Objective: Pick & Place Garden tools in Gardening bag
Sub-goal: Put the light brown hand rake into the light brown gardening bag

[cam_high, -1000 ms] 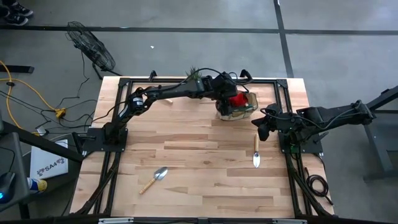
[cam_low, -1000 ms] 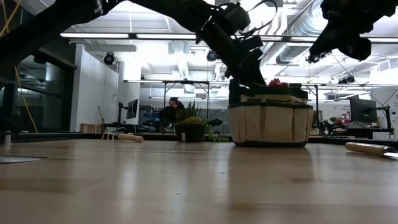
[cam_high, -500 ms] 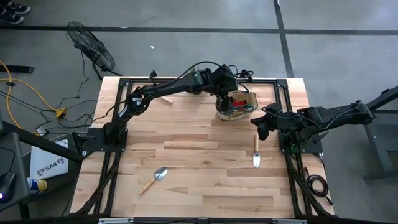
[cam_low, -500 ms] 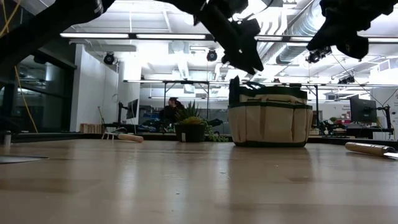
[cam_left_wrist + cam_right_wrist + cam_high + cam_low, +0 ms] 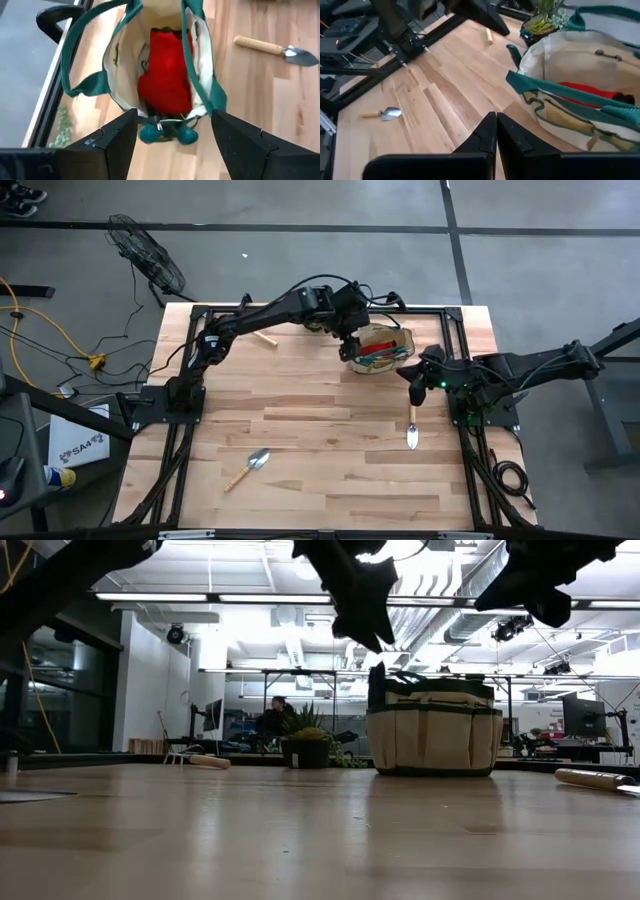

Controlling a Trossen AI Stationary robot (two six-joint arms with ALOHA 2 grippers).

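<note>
Inside gardening bag, red glove mostly hiding teal-handled shears

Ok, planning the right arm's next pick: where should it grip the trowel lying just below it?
Judging by its pose, grip the trowel at its wooden handle, coming straight down. It lies flat, handle toward the bag, blade away. The right gripper, shut, hovers near that end.

The right gripper shows its two dark fingers pressed together, with the gardening bag just beyond them. The red glove lies inside the bag. A potted plant stands beside the bag. A trowel lies on the wooden table, well apart from the bag. A wooden handle lies near the plant.
</note>
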